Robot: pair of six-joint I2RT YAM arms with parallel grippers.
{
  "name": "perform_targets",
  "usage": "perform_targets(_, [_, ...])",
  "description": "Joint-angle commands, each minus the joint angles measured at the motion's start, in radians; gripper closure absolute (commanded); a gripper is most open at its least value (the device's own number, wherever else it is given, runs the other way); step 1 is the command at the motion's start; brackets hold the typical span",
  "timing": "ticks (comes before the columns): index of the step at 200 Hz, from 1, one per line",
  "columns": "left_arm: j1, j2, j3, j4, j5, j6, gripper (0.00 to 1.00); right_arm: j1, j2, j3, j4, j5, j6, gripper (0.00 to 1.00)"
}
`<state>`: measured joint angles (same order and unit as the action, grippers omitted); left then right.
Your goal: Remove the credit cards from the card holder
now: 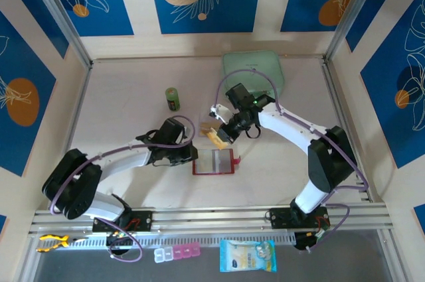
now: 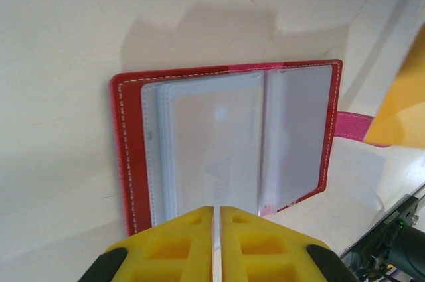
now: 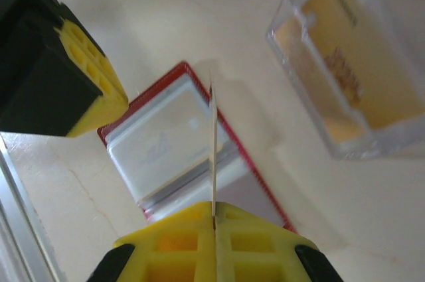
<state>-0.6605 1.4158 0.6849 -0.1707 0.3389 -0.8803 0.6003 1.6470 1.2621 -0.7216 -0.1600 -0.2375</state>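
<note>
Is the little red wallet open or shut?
Open. The red wallet lies spread flat on the table, both halves apart, its clear pockets facing up.

Red card holder [image 2: 126,162]; orange-yellow credit card [image 2: 405,96]

A mint-green zip case [image 1: 255,70] is seen lying flat well beyond the right claw [image 1: 218,137]. A small green can [image 1: 172,99] is stood upright beyond the left claw [image 1: 192,154]. A clear plastic box [image 3: 345,70] is found just ahead of the right claw (slightly to its left). Well behind both claws, a pill organizer [image 1: 177,253], a blue packet [image 1: 247,255] and a yellow-handled tool [image 1: 52,242] are laid in a row.
</note>
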Motion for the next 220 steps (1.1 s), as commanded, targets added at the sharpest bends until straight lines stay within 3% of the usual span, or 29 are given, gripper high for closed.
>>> perform_targets(1, [0.019, -0.026, -0.02, -0.015, -0.002, 0.023, 0.9, -0.013, 0.054, 0.091, -0.069, -0.012, -0.157, 1.0])
perform_targets(62, [0.052, -0.044, -0.046, -0.015, 0.009, 0.029, 0.9, -0.059, 0.231, 0.36, -0.216, -0.019, -0.359, 1.0])
perform_targets(144, [0.112, -0.064, -0.07, -0.028, 0.027, 0.046, 0.9, -0.094, 0.446, 0.641, -0.399, 0.004, -0.507, 1.0])
perform_targets(220, [0.154, -0.077, -0.072, -0.049, 0.04, 0.058, 0.9, -0.093, 0.552, 0.75, -0.524, 0.016, -0.583, 1.0])
